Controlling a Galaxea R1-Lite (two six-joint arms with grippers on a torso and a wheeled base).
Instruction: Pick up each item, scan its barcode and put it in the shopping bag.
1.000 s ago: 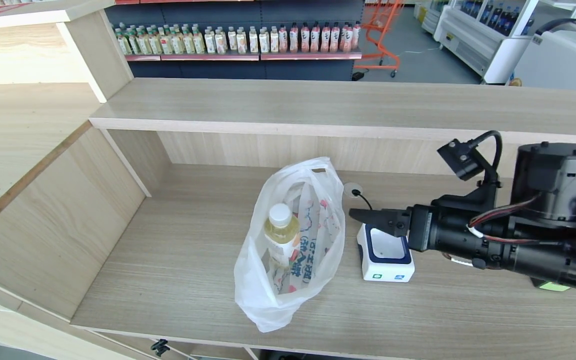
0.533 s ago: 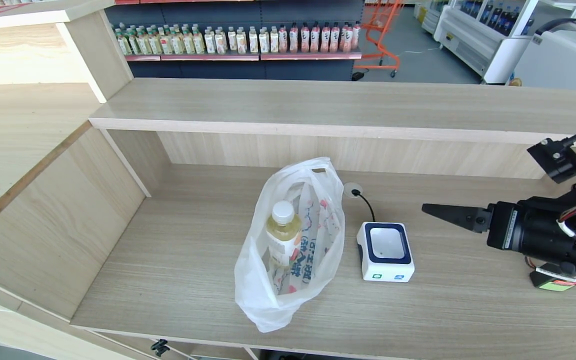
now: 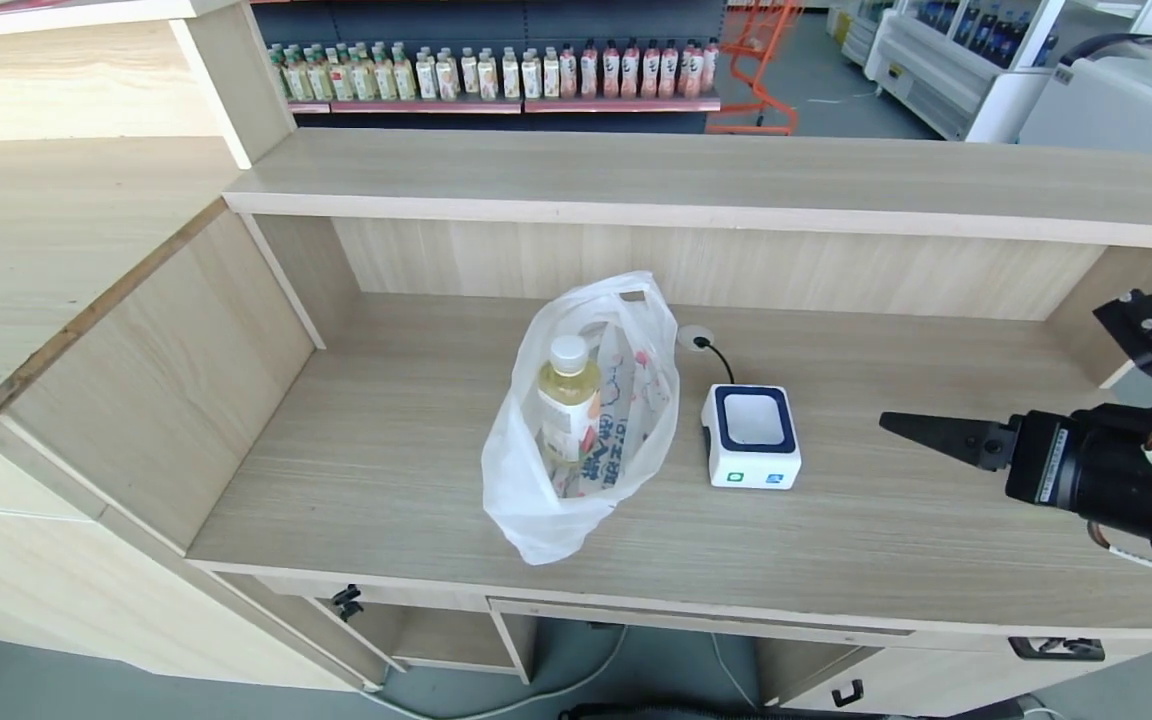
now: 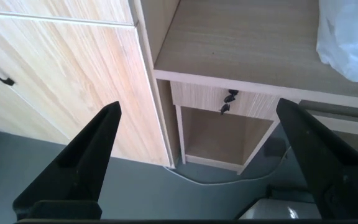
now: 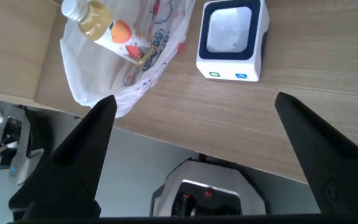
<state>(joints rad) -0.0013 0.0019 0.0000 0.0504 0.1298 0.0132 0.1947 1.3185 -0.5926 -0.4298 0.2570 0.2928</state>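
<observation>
Right arm pulled back off the scanner (image 3: 751, 436); camera backed off too. Right gripper (image 3: 901, 428) spread wide, empty. Left gripper (image 4: 199, 107) the same, low by the counter (image 3: 416, 470) front. Bottle (image 3: 568, 395) stands in the bag (image 3: 536, 510). Retreat level, clear of both.

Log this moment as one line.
bottle in shopping bag | scanner beside shopping bag | right gripper open, empty | left gripper open, empty

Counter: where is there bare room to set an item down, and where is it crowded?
Bare: the counter between the left side wall and the shopping bag; also between the scanner and the right tool. Crowded: the middle, where bag and scanner sit close.
</observation>
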